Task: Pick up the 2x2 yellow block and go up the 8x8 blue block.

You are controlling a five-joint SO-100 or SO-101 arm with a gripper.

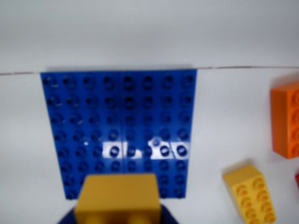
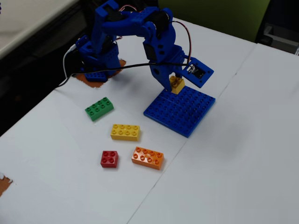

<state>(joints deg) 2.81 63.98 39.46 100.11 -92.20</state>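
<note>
- From my remote seat, the fixed view shows a white table point(image 2: 243, 154) with a thin seam running diagonally across it; dark floor lies off its left edge and a green wall panel point(image 2: 219, 14) stands behind.
- Left to right on the table in that view: a green brick point(image 2: 99, 108), a red brick point(image 2: 109, 158), a long yellow brick point(image 2: 125, 132), an orange brick point(image 2: 147, 157), then the blue baseplate point(image 2: 180, 111).
- The blue arm point(image 2: 140, 32) reaches from its base at upper left, and its gripper point(image 2: 176, 84) is clamped on the small yellow block point(image 2: 177, 85), held at the baseplate's far edge; I cannot tell whether the block touches the studs.
- The block is square, so it has no long axis; it hangs tilted.
- The baseplate lies flat, studs up, turned so one corner points toward the fixed camera.
- The wrist view shows the plate's eight rows of studs point(image 1: 121, 130) and a bright glare patch on them, with the yellow block filling the bottom edge.
- The green brick shows only in the fixed view; the red one barely shows at the wrist view's right edge.
</note>
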